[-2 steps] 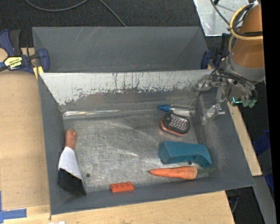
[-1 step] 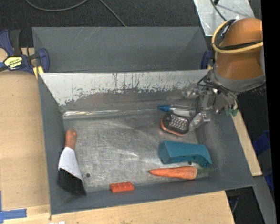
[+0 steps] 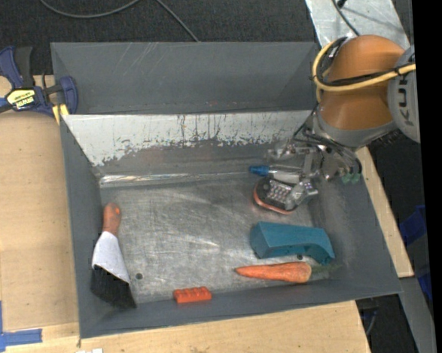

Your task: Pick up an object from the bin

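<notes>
The gripper [image 3: 284,192] sits right on top of a round reddish thing [image 3: 261,200] at the back right of the bin [image 3: 199,75], so only its rim and part of its dark, dotted face peek out on the left and honestly I can't tell what it is. The arm [image 3: 358,79] gets cut off on the right, and the tiny dark speck [image 3: 140,276] on the floor near the brush [image 3: 110,259] is too small to make out.

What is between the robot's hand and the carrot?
A teal block lies between the gripper and the carrot, as the camera view shows.
</notes>
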Available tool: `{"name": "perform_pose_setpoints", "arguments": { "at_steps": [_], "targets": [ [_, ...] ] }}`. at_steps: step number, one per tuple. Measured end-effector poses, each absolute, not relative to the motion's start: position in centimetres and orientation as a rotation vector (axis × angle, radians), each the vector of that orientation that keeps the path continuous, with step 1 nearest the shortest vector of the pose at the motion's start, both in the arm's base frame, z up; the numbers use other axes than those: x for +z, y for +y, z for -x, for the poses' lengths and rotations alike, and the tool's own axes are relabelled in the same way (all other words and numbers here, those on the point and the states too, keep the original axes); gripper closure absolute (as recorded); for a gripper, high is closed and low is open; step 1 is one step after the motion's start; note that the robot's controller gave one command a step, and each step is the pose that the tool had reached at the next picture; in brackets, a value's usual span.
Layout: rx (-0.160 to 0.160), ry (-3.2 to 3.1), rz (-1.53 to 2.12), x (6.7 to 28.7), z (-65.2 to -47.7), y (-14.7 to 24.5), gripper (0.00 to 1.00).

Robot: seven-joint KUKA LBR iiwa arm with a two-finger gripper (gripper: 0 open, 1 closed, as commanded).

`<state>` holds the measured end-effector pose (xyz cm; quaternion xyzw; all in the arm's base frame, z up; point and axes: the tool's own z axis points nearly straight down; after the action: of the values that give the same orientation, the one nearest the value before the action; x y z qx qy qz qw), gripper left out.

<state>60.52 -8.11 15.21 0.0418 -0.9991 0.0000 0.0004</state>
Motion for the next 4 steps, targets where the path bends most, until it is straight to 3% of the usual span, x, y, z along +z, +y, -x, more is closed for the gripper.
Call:
{"name": "perform_pose_setpoints", "arguments": {
  "at_steps": [1,4],
  "targets": [
    [-0.012,-3.115,0.023,9.86,-62.81,-9.15,1.0],
    [-0.005,-3.124,0.027,10.18,-62.42,-9.11,1.0]
  ]
}}
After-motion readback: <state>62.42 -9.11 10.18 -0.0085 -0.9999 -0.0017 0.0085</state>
